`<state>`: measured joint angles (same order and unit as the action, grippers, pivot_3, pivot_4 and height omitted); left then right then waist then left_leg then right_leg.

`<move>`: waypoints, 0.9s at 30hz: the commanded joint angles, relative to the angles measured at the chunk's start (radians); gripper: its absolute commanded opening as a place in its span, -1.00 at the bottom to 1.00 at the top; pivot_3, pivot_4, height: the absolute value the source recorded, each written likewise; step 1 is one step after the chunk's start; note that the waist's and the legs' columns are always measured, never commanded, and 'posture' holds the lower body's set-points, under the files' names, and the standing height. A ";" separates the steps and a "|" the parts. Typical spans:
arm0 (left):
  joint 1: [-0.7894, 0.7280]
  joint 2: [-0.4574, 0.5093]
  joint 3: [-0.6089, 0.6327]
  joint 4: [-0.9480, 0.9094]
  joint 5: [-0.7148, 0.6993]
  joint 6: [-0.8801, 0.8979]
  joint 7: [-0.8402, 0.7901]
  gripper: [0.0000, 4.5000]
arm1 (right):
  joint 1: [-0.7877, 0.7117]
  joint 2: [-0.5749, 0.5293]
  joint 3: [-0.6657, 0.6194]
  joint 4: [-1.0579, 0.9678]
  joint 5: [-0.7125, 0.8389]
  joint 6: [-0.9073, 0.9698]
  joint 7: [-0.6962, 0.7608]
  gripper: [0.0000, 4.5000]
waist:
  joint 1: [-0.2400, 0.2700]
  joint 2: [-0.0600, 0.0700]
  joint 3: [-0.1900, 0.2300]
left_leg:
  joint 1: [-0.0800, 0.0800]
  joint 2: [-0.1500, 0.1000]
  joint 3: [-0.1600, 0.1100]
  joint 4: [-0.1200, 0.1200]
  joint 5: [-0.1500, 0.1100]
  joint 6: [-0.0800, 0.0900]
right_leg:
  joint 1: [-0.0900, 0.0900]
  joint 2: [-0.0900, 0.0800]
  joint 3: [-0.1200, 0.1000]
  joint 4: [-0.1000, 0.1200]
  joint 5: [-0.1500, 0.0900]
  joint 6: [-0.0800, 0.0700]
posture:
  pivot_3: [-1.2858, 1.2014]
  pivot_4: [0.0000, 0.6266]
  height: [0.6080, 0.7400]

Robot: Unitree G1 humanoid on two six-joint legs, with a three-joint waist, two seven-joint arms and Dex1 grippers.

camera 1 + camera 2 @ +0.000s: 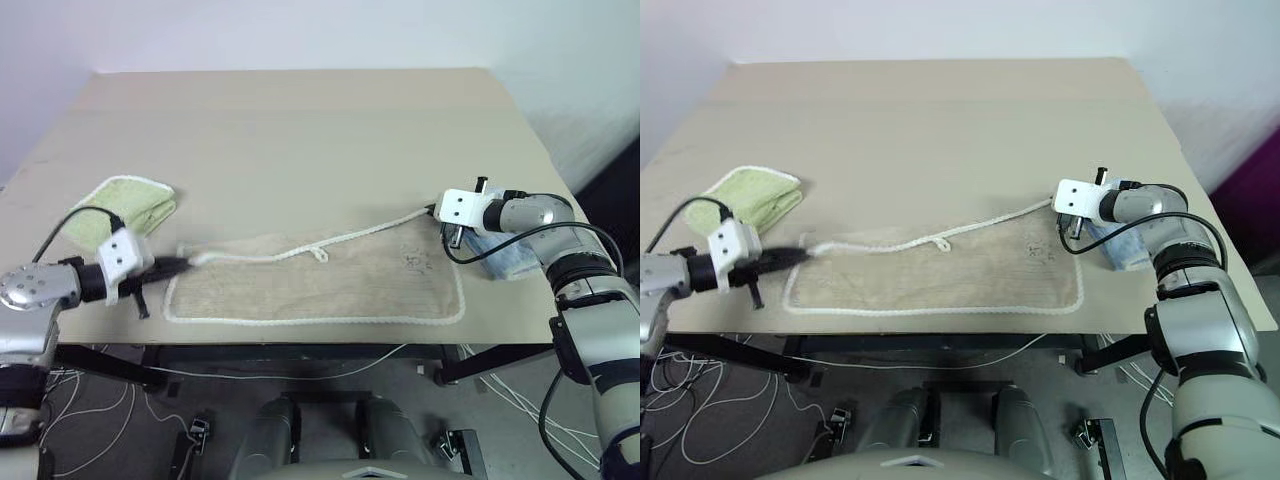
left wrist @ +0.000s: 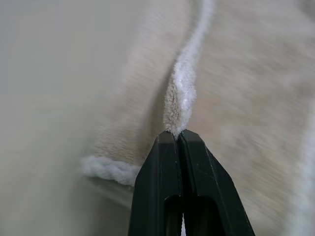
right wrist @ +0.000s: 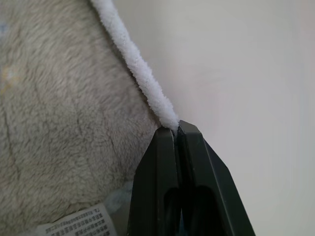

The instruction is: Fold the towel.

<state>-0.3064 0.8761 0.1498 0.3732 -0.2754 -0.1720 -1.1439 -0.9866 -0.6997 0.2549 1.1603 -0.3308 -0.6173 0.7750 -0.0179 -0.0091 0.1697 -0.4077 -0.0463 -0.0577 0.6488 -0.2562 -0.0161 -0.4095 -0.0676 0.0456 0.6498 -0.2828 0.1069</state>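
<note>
The beige towel [image 1: 330,285] with white corded edging lies flat near the table's front edge, a small loop at its far edge [image 1: 318,254]. My left gripper [image 1: 186,263] is shut on the towel's far left corner; in the left wrist view the white cord [image 2: 178,105] is pinched between the black fingers [image 2: 157,187]. My right gripper [image 1: 436,211] is shut on the far right corner, where the cord [image 3: 147,83] runs into the closed fingers [image 3: 202,187]. The far edge is lifted slightly at both ends.
A small light-green folded towel [image 1: 125,205] lies at the left of the table. A light-blue folded cloth [image 1: 505,258] sits under my right wrist near the right edge. The tan table [image 1: 300,130] stretches away behind the towel.
</note>
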 commanded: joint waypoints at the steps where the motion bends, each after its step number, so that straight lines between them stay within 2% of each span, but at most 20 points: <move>1: -0.117 -0.012 0.062 0.073 -0.011 0.018 0.095 -1.00 | -0.081 -0.026 -0.067 -0.043 0.060 0.006 -0.006 -0.99 | -0.003 0.000 0.000 | 0.000 0.000 0.000 0.000 0.000 0.000 | 0.000 0.000 0.000 0.000 0.000 0.000 | 0.03 -0.52 1.00; 7: -0.364 -0.037 0.064 0.236 0.015 0.012 0.185 -1.00 | -0.201 -0.045 -0.107 -0.033 0.083 0.038 -0.022 -0.99 | -0.006 0.000 0.000 | -0.001 0.001 0.000 0.000 0.000 -0.001 | -0.002 0.001 0.000 0.000 0.000 0.000 | 0.03 -0.52 1.00; 12: -0.553 -0.014 0.075 0.398 0.040 -0.026 0.242 -1.00 | -0.289 -0.074 -0.149 -0.038 0.122 0.055 -0.004 -0.99 | -0.007 0.000 0.000 | -0.001 0.000 0.001 0.000 0.000 -0.001 | -0.002 0.001 0.000 0.000 0.000 0.000 | 0.03 -0.52 1.00; 17: -0.654 0.026 0.120 0.480 0.009 -0.004 0.252 -1.00 | -0.321 -0.116 -0.202 -0.081 0.186 0.075 0.057 -0.99 | -0.010 0.000 0.000 | -0.002 0.000 0.001 0.000 0.000 -0.001 | -0.003 0.001 0.001 0.001 0.000 0.000 | 0.03 -0.52 1.00; 21: -0.547 0.068 0.140 0.430 -0.037 -0.002 0.110 -1.00 | -0.225 -0.148 -0.255 -0.220 0.314 0.147 0.245 -0.99 | -0.025 0.000 0.000 | -0.002 0.001 0.001 -0.002 0.000 -0.001 | -0.003 0.001 0.001 0.003 0.000 0.000 | 0.03 -0.52 1.00; 23: -0.440 0.085 0.163 0.347 -0.089 0.044 0.018 -1.00 | -0.113 -0.169 -0.279 -0.358 0.405 0.228 0.354 -0.99 | -0.027 0.000 0.000 | -0.002 0.001 0.000 -0.002 0.000 -0.001 | -0.003 0.001 0.001 0.003 0.000 0.000 | 0.03 -0.52 1.00; 27: -0.005 0.159 0.214 0.022 -0.168 0.242 -0.153 -1.00 | 0.334 -0.259 -0.335 -0.814 0.617 0.506 0.528 -0.99 | -0.026 0.000 0.001 | -0.002 0.002 0.001 0.001 0.000 -0.001 | -0.004 0.001 0.001 0.006 0.000 0.000 | 0.03 -0.52 1.00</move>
<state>-0.4225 1.0048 0.3162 0.4828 -0.4161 -0.0171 -1.2411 -0.7700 -0.9163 -0.0316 0.4858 0.1939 -0.2399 1.2388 -0.0440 -0.0086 0.1707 -0.4095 -0.0412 -0.0583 0.6466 -0.2588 -0.0136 -0.4126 -0.0664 0.0470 0.6532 -0.2829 0.1068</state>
